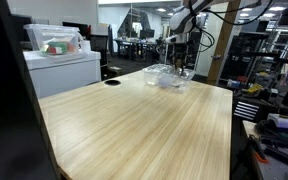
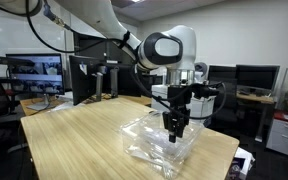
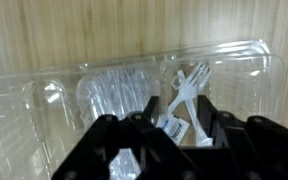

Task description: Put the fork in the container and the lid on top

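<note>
Gripper (image 3: 174, 138) fingers are seen at the near edge of the wrist view, lowered into the container (image 3: 256, 62) with a moderate gap between them. The fork (image 3: 187, 92) is not clamped but merely lying free. The fork's handle end is found between the fingers. Its long axis is laid from there away and slightly toward the picture's right, tines farthest, over the container's floor. In an exterior view the gripper (image 2: 176, 128) is shown pointing straight down inside the container (image 2: 144, 150), near its middle. Beyond the container's far rim only the wooden table (image 3: 134, 25) is seen. The lid cannot be picked out from the container's own clear plastic, so its bearing from the container is left open. The coming move is judged to turn on locating it now that the fork is free.
</note>
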You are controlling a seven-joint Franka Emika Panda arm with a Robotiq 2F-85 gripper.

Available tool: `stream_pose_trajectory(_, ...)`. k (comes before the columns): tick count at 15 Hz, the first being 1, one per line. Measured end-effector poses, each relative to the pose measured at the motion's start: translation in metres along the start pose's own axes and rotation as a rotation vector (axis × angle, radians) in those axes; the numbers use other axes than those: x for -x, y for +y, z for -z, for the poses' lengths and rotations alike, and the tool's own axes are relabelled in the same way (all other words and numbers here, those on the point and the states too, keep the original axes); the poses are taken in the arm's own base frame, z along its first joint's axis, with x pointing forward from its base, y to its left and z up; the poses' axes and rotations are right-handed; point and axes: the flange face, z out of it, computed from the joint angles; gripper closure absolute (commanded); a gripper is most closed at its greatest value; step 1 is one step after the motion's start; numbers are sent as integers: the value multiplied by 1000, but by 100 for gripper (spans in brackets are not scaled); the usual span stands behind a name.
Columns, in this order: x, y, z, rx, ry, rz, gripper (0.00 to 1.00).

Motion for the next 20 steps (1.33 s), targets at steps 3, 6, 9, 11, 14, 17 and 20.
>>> stream_pose_trajectory(3, -2, 2, -1, 4, 0, 6, 8)
stream_pose_trajectory(6, -5, 3, 1, 10, 0, 10, 0)
stream_pose_trajectory(9, -8, 4, 5, 11, 3, 15, 0)
stream_pose_trajectory(11, -12, 4, 10, 3, 11, 20, 0)
stream_pose_trajectory(14, -17, 1, 31, 8, 21, 16, 0)
stream_pose_trajectory(17, -33, 3, 65, 67, 50, -133, 0)
stream_pose_trajectory(20, -67, 5, 106, 122, 88, -293, 0)
